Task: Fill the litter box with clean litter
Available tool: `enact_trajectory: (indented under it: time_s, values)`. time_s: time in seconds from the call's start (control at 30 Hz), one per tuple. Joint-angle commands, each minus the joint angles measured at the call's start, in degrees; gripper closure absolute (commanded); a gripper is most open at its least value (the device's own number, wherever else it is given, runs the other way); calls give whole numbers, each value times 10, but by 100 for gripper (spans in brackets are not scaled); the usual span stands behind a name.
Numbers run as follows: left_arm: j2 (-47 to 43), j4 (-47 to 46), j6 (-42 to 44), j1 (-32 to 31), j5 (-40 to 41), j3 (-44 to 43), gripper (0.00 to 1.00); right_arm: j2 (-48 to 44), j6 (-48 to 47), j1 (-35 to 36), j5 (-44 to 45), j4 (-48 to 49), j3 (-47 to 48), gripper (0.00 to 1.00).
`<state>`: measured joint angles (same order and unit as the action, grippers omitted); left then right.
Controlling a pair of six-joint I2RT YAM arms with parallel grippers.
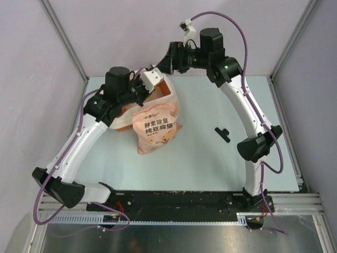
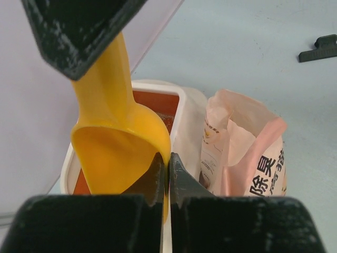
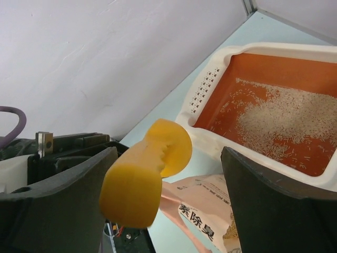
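Note:
The litter box [image 3: 210, 92] is cream-white with an orange inside. A thin patch of clean litter [image 3: 284, 118] covers part of its floor. In the top view the box [image 1: 122, 124] is mostly hidden under my left arm. A yellow-orange scoop [image 2: 124, 142] hangs empty over the box [image 2: 181, 97]. My left gripper [image 2: 168, 161] is shut on the scoop's bowl rim. My right gripper [image 3: 168, 158] is open, and its jaws stand wide on either side of the scoop's handle [image 3: 134, 190]. In the top view both grippers, left [image 1: 158, 76] and right [image 1: 169, 60], meet above the box's far end.
A pink-beige printed bag [image 1: 155, 124] stands open against the box's near side, also seen in the left wrist view [image 2: 247, 147] and the right wrist view [image 3: 210, 211]. A small black clip [image 1: 222, 134] lies on the table to the right. Grey walls enclose the back and sides.

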<state>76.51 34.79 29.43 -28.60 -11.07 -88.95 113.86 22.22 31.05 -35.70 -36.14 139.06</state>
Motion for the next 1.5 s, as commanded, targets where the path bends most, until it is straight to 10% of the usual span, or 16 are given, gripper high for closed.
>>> enact_trajectory:
  time_s: [0.0, 0.4, 0.6, 0.63, 0.7, 0.83, 0.93, 1.47]
  values:
    - [-13, -30, -3, -8, -7, -14, 100, 8, -9, 12, 17, 15, 42, 16]
    - [-7, -29, -6, -12, -13, -11, 100, 14, -29, 16, 5, 15, 39, 52]
    - [-5, -29, -3, -12, -9, -7, 100, 9, -48, 16, 3, 7, 31, 81]
    - [-4, -29, -3, -12, -8, -6, 100, 7, -52, 16, -2, 7, 29, 100]
    - [-5, -28, 0, -12, -11, -3, 96, 4, -60, 10, -23, 7, 24, 100]
    - [-32, -28, 18, -8, -48, 23, 32, -3, -60, -21, -40, 14, 26, 100]
    - [-77, -26, 12, 11, -94, 60, 14, -11, -56, -54, -78, 16, 19, 100]
    - [-31, 14, -17, 23, -146, 105, 20, -118, -191, -131, -126, -21, -165, 100]
